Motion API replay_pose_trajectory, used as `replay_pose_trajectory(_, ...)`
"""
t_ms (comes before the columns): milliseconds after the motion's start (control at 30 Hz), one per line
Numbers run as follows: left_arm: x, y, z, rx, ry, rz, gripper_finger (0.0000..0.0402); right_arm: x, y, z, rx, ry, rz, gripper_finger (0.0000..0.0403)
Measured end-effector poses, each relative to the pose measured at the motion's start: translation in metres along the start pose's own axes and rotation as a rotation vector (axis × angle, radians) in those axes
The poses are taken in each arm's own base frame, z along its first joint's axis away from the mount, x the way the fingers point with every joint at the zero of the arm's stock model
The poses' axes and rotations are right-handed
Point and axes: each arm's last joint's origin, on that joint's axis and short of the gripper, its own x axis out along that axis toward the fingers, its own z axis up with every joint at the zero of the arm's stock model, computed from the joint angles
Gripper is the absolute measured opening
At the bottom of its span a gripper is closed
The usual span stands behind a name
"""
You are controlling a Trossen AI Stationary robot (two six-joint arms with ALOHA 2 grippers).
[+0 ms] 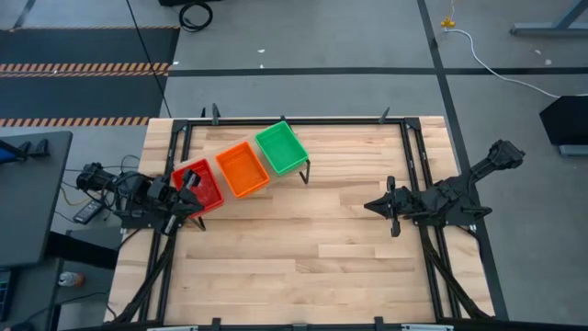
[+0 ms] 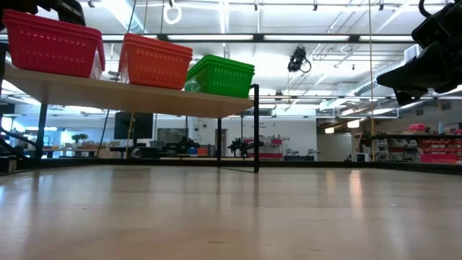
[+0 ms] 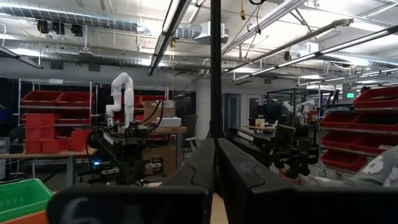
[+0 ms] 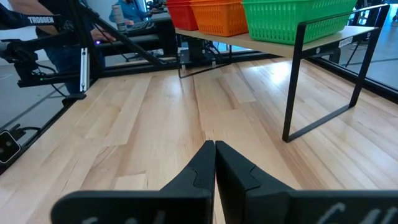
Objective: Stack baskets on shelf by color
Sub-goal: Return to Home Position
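Three stacks of baskets stand in a row on the shelf (image 1: 303, 165): red (image 1: 209, 191), orange (image 1: 243, 170) and green (image 1: 280, 147). The low view shows them as red (image 2: 50, 43), orange (image 2: 155, 61) and green (image 2: 220, 76) on the plank (image 2: 144, 97). My left gripper (image 1: 190, 180) is shut and hovers just over the red stack, its fingers (image 3: 215, 149) tilted upward. My right gripper (image 1: 393, 208) is shut and waits above the bare tabletop on the right, pointing toward the shelf (image 4: 339, 38).
The slatted tabletop (image 1: 303, 257) stretches bare in front of the shelf. A black frame (image 1: 418, 156) runs along its edges. The shelf's thin black legs (image 4: 292, 87) stand on the wood. Shelving and other robots fill the room beyond.
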Motion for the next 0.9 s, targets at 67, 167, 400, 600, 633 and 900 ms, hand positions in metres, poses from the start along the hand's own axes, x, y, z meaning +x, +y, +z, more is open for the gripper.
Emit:
replay_pose_trajectory(67,0.0000,0.0000,0.0000,0.000,0.000,0.000,0.0026,0.0000,0.0000,0.0000,0.000,0.000,0.000,0.0018)
replay_pose_trajectory(167,0.0000,0.0000,0.0000,0.000,0.000,0.000,0.0021,0.0000,0.0000,0.0000,0.000,0.000,0.000,0.0018)
replay_pose_trajectory(400,0.0000,0.0000,0.0000,0.000,0.000,0.000,0.0018,0.0000,0.0000,0.0000,-0.006,0.000,0.000,0.0018)
replay_pose_trajectory(600,0.0000,0.0000,0.0000,0.000,0.000,0.000,0.0027,0.0000,0.0000,-0.0001,-0.009,0.000,0.000,0.0018)
replay_pose_trajectory(633,0.0000,0.0000,0.0000,0.000,0.000,0.000,0.0028,0.0000,0.0000,-0.0001,-0.009,0.000,0.000,0.0018)
replay_pose_trajectory(900,0.0000,0.0000,0.0000,0.000,0.000,0.000,0.0018,0.0000,0.0000,-0.0001,-0.011,0.000,0.000,0.0018)
